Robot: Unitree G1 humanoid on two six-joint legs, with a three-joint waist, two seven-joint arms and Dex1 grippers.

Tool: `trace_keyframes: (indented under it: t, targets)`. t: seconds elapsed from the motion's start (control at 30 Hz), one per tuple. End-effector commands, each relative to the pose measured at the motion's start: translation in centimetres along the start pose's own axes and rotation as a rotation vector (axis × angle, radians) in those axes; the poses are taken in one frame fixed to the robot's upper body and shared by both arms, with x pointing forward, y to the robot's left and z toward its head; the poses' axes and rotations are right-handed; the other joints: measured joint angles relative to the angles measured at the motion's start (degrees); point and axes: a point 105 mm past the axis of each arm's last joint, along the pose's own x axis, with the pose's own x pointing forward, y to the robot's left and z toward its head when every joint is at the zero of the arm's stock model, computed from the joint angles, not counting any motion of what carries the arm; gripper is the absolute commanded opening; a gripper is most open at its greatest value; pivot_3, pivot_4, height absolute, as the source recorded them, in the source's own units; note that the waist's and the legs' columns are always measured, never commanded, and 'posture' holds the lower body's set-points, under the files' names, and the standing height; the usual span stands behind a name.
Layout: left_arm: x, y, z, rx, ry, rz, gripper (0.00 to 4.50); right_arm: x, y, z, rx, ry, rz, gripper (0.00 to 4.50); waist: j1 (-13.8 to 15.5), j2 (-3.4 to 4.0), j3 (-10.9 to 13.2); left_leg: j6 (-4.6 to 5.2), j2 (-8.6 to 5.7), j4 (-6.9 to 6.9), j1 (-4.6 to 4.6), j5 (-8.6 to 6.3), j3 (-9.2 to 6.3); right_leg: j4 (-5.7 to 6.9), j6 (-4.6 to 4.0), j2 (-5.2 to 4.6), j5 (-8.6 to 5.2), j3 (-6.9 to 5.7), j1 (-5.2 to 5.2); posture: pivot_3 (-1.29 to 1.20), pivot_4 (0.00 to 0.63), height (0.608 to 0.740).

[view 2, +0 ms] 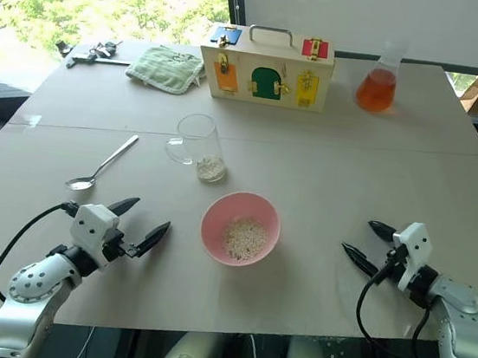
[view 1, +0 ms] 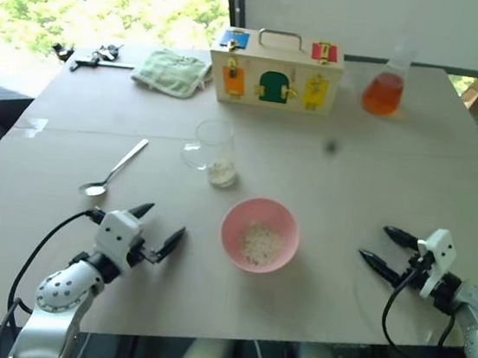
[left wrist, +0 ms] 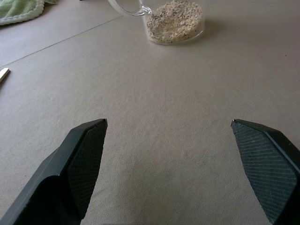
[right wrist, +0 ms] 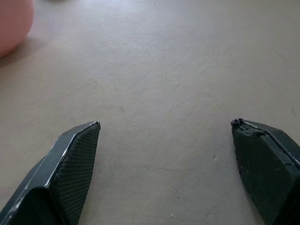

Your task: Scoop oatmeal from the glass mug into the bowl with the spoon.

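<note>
Head views: some oatmeal (view 1: 260,244) already in pink bowl (view 1: 236,218), more left in glass mug (view 1: 214,150) behind it; spoon (view 1: 114,169) lies free on table (view 1: 381,161), so probably either mid-task or finished. Left gripper (view 1: 156,226) and right gripper (view 1: 382,248) spread wide, empty.
Wrist views: fingers (left wrist: 84,159) apart over bare tabletop, touching nothing.

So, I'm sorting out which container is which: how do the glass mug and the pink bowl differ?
The glass mug is clear, tall and narrow with a side handle; the bowl is opaque pink, wide, low and handleless. The mug stands farther from the robot, the bowl nearer, between the two grippers. Both stand upright on the table and hold some oatmeal.
</note>
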Motion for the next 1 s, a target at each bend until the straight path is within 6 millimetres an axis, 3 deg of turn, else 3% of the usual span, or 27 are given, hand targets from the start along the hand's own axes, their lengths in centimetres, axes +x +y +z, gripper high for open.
trace_keyframes:
  t: [0.03, 1.0]
  targets:
    - [0.12, -0.77, -0.83, -0.016, 0.031, -0.028, 4.47, -0.22, 0.04, -0.02, -0.022, 0.021, 0.014, 4.5, 0.0, 0.0, 0.0, 0.0, 0.0, 0.0, 0.0, 0.0, 0.0, 0.0, 0.0, 0.0, 0.0, 0.0, 0.0, 0.0, 0.15, 0.74]
    - [-0.55, -1.15, -1.12, -0.047, 0.033, 0.013, 4.47, 0.02, -0.46, 0.01, -0.047, 0.032, 0.034, 4.5, 0.02, 0.01, 0.0, 0.0, -0.02, 0.03, 0.01, 0.0, 0.02, 0.02, 0.01, 0.0, 0.0, 0.01, 0.01, 0.0, 0.15, 0.74]
